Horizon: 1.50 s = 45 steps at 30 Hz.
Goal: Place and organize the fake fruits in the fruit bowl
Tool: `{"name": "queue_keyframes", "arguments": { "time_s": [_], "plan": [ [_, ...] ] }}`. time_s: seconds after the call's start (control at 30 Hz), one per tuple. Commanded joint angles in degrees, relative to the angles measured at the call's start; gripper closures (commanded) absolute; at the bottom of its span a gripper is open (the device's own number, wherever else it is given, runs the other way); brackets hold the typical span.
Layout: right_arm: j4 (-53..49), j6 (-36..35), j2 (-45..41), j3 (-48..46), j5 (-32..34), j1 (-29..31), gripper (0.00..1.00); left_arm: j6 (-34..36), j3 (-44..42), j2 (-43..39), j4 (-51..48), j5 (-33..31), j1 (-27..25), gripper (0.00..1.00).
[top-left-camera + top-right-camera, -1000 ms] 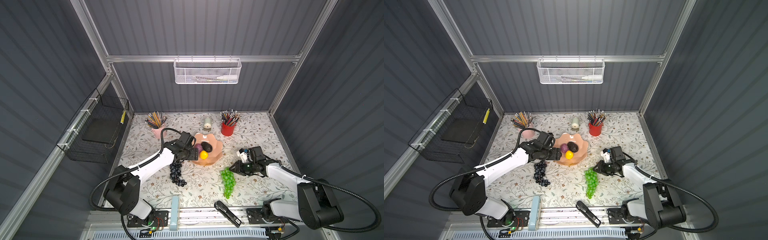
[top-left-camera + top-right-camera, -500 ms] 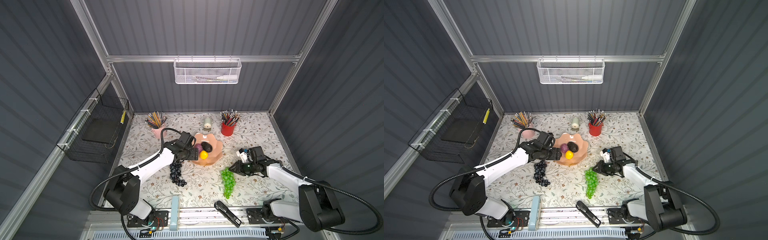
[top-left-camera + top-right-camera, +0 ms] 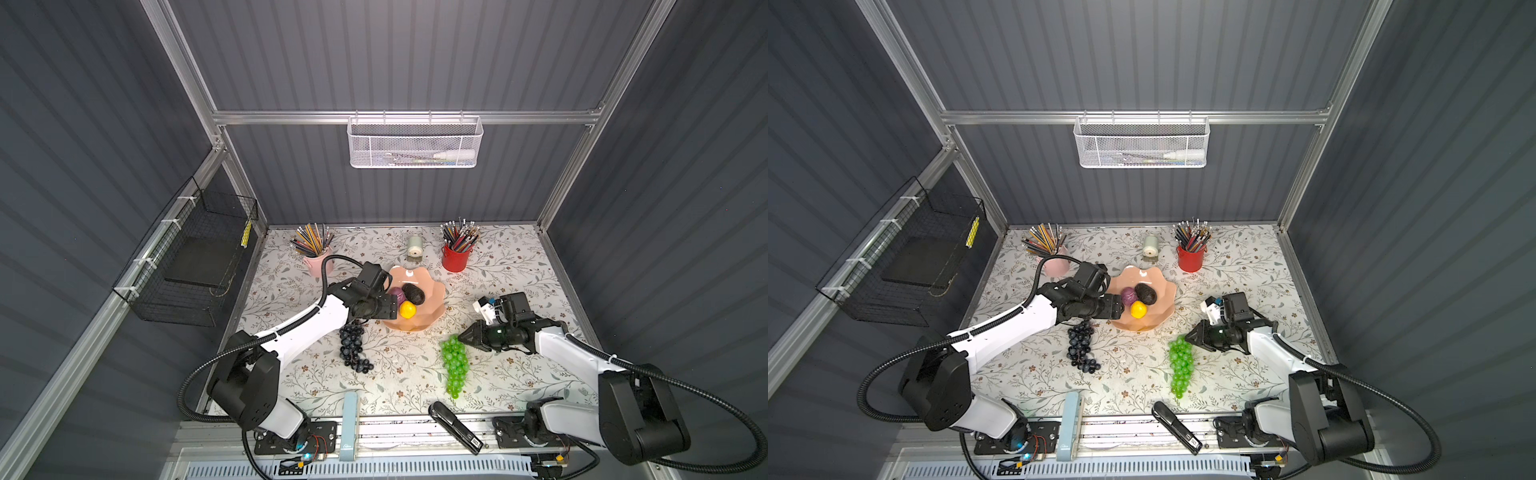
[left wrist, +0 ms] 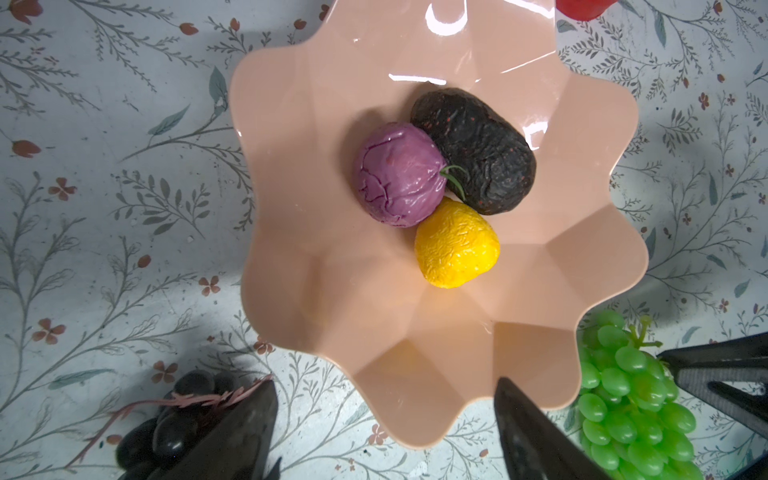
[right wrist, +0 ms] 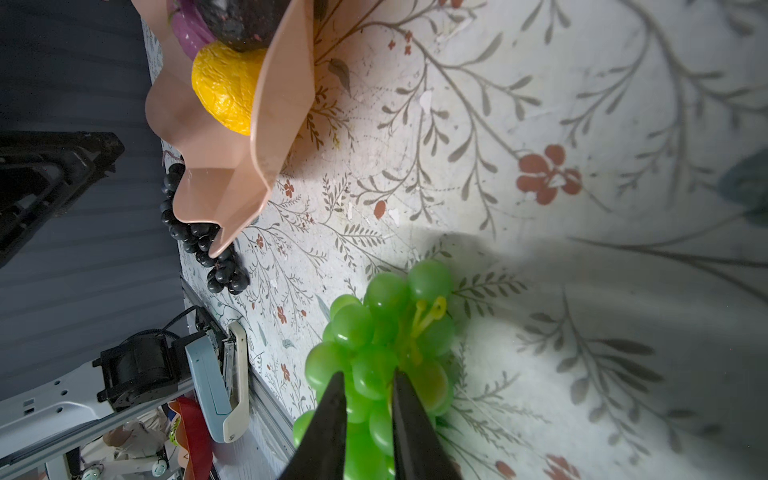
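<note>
right gripper (image 5: 368, 384): jaws narrow, astride green grape bunch (image 5: 374, 332) lying on table (image 3: 415, 365), pinch cannot be told | left gripper (image 4: 386, 384): jaws wide, empty, over fruit bowl (image 4: 332, 291) edge | fruit bowl holds purple fruit (image 4: 399, 174), avocado (image 4: 473, 149), lemon (image 4: 457, 245), touching | dark grape bunch (image 3: 353, 347) on table beside fruit bowl

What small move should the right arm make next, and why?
Probably close the right gripper fully on the green grape bunch before any lift. Its jaws stand on either side of the bunch's end grapes, beside the stem, but a firm grip is not evident. The bunch lies on the table, outside the fruit bowl, which holds only three fruits.
</note>
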Motion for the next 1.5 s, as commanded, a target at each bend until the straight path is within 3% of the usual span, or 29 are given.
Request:
{"name": "queue_keyframes", "arguments": {
  "time_s": [0.0, 0.17, 0.5, 0.73, 1.07, 1.3, 1.47],
  "plan": [
    [-2.18, 0.09, -0.48, -0.36, -1.55, -0.64, 0.76, 0.57, 1.56, 0.87, -0.97, 0.73, 0.07, 0.18],
    [-3.63, 0.77, -3.01, -2.24, 2.27, -0.59, 0.68, 0.57, 1.61, 0.7, -0.87, 0.64, 0.07, 0.18],
    [-4.44, 1.84, -7.63, -3.54, 8.8, -1.93, 0.62, 0.59, 1.61, 0.81, -0.65, 0.82, 0.07, 0.18],
    [0.31, 1.96, -5.29, -5.2, 4.26, -2.23, 0.6, 0.48, 1.68, 1.27, -0.45, 1.17, 0.07, 0.18],
    [5.72, 3.47, -2.4, -6.84, -1.85, -2.13, 0.71, 0.36, 2.42, 2.01, -0.43, 1.34, 0.07, 0.18],
    [6.09, 3.72, -2.89, -6.34, -1.9, -2.13, 0.93, 0.39, 2.66, 2.08, -0.52, 1.17, 0.07, 0.18],
    [5.43, 4.07, -4.5, -5.71, -1.56, -2.13, 1.0, 0.38, 2.75, 2.17, -0.52, 1.24, 0.07, 0.18]
  ]
}}
